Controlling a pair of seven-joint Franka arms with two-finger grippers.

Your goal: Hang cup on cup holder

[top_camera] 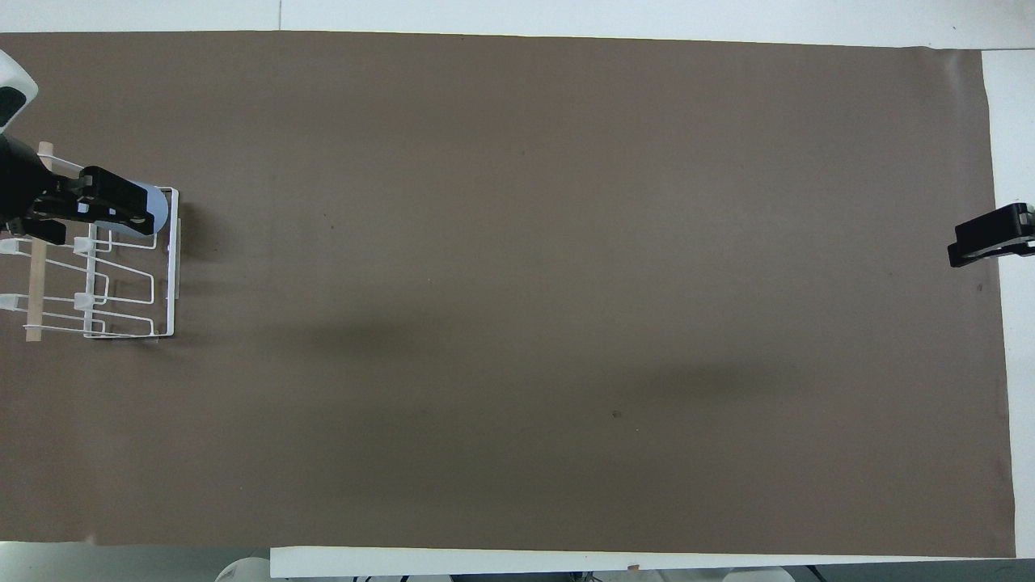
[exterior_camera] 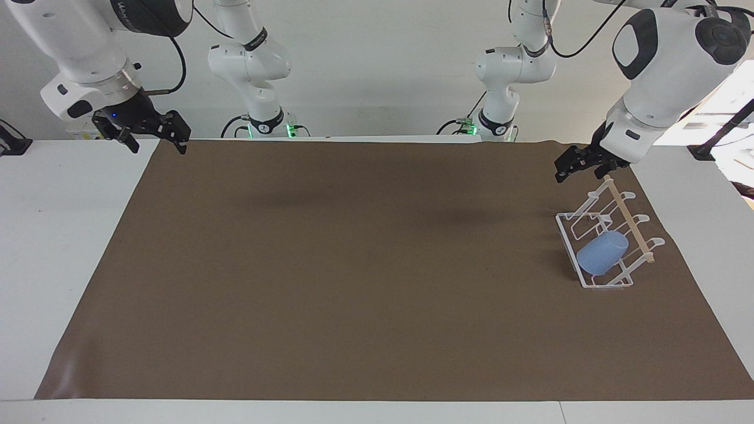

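Cup [exterior_camera: 602, 252]: hung tilted on a prong of the holder [exterior_camera: 589, 281], at the left arm's end of the worktop [exterior_camera: 35, 247].
Left gripper [exterior_camera: 580, 166]: released, empty, raised in the air clear of the holder; in the facing view the cup sits at its 5 o'clock.
Right gripper [exterior_camera: 154, 136]: released, empty, waiting over the mat [exterior_camera: 353, 265] edge at the right arm's end.

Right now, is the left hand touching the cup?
Apart. The facing view shows the left hand raised clear of the cup holder, with open mat between it and the cup hanging on a prong.
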